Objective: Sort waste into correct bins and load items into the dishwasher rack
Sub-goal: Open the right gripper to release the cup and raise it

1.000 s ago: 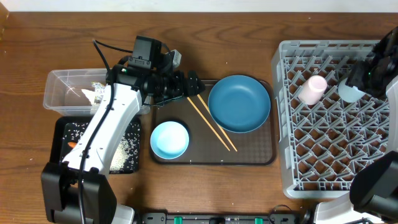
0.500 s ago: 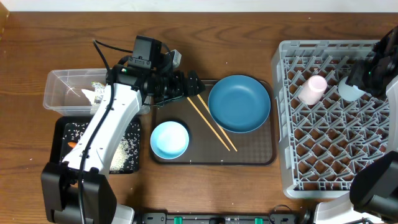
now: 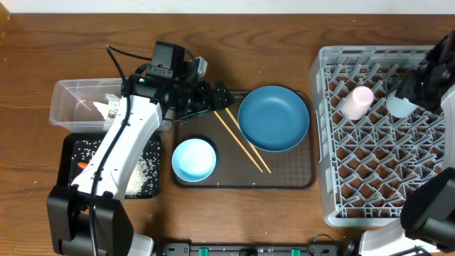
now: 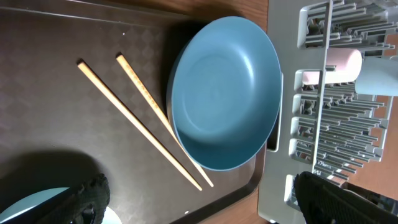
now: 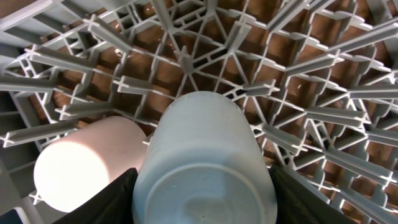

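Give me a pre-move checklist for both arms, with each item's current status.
1. right gripper closed on light blue cup: ok.
2. light blue cup above dishwasher rack: ok.
3. Clearance from pinkish-white cup: cannot tell.
4. left gripper open: ok.
5. chopsticks flat on brown tray, beside blue plate: ok.

A deep blue plate point(image 3: 274, 118) and pale tan chopsticks point(image 3: 242, 140) show against the dark brown serving tray point(image 3: 284, 174) (faintly chequered), a pale blue cup point(image 5: 202, 168) and pinkish-white cup point(image 3: 357, 102) against the grey rack point(image 3: 370, 178), white rice grains point(image 3: 146, 171) against the black tray point(image 3: 69, 148).
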